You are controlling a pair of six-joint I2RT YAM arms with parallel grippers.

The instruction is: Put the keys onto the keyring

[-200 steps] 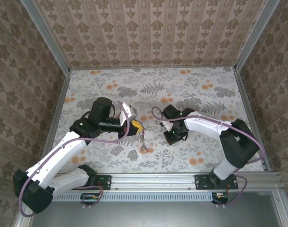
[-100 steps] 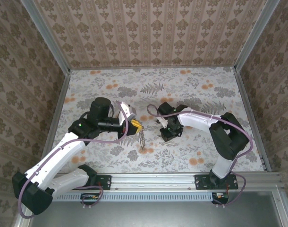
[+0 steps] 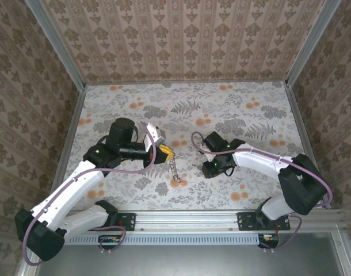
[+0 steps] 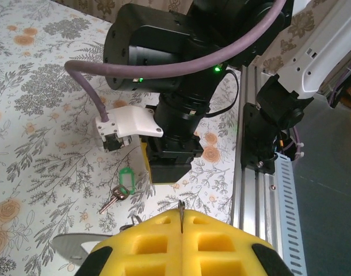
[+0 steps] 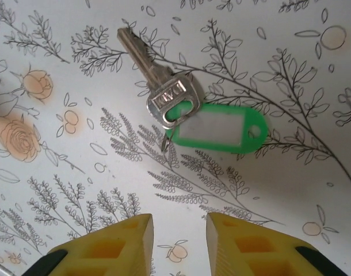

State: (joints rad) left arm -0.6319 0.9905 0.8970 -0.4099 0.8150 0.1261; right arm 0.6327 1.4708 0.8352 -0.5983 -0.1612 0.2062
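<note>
Left end effector (image 4: 181, 221) is clamping a mostly hidden grey wire keyring (image 4: 181, 208) while right end effector (image 5: 180, 221), fingers (image 5: 124, 238) apart, is hovering over a green-tagged metal key (image 5: 167, 95).

keyring (image 4: 181, 206): thin sliver at seam of left gripper (image 4: 181, 221) pads, rest hidden behind them; from above too fine for shape
left gripper: pads cut by bottom edge of left wrist view
right gripper (image 5: 178, 236): fingers cut by bottom edge of right wrist view; from above, jaws under own wrist
grey blade (image 4: 72, 246): partly behind yellow pad, kind unclear
</note>
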